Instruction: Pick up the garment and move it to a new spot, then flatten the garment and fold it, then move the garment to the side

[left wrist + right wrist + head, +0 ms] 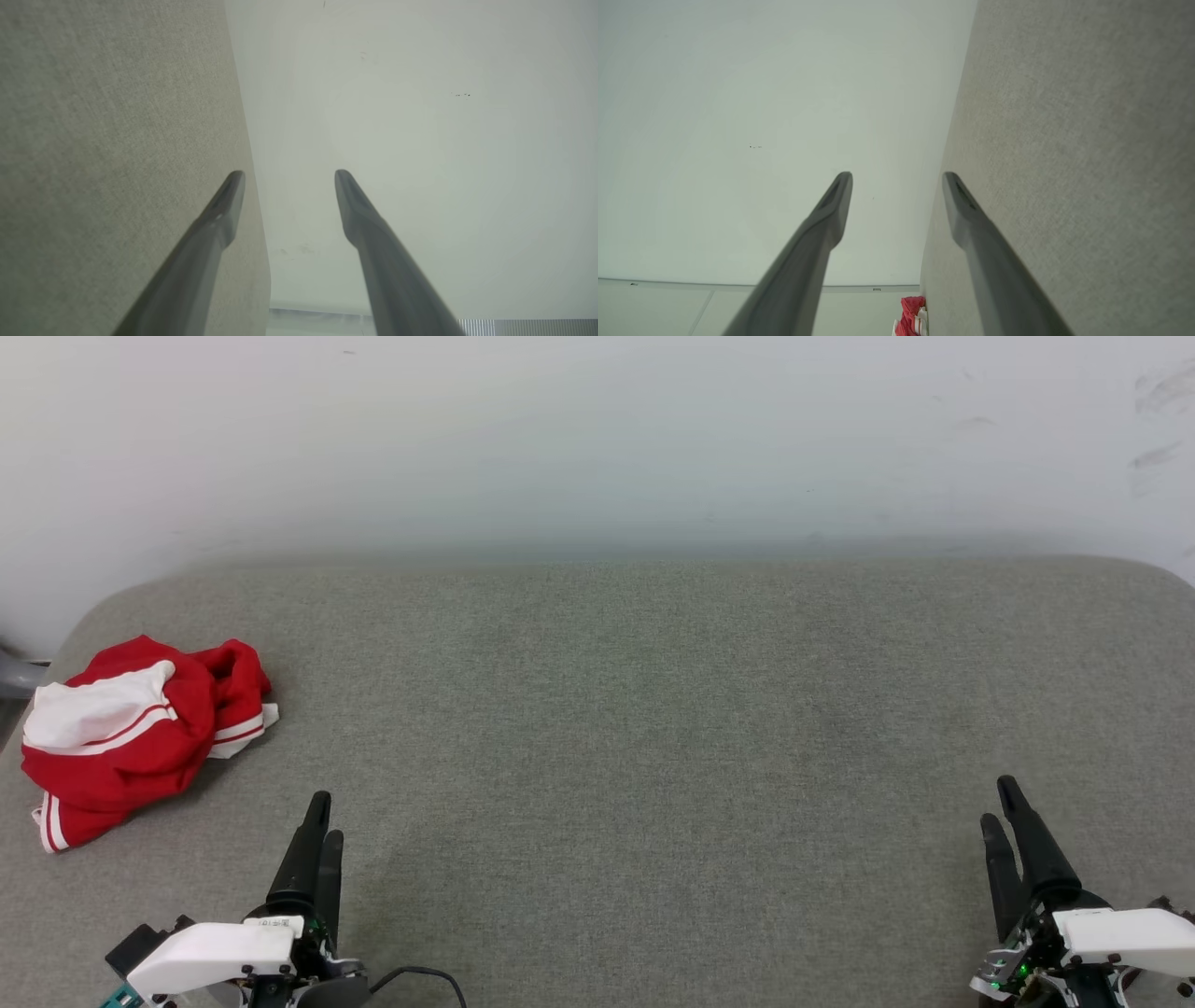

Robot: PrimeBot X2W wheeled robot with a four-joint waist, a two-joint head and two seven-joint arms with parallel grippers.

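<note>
Pickup is the step in hand, and I judge it not yet begun. The garment [131, 733] lies in a crumpled red and white heap at the far left end of the grey cloth-covered counter [653, 709], close to its left edge, and neither hand touches it.

Your left hand [327, 817] hovers near the front of the counter, just right of the heap and nearer to you. Its 2 dark fingers are spread with nothing between them, a gap the left wrist view shows plainly. Your right hand [997, 801] sits well apart at the far right of the counter, also spread and empty. Its wrist view catches the garment as a small red scrap low in the picture, far off along the counter.

The next move likely falls to your left hand: swing it left and forward over the heap, lower it, and close on a thick fold. The cloth is bunched, so a shallow pinch may lift only 1 layer and drag the rest. The broad middle of the counter looks like the natural new spot.
</note>
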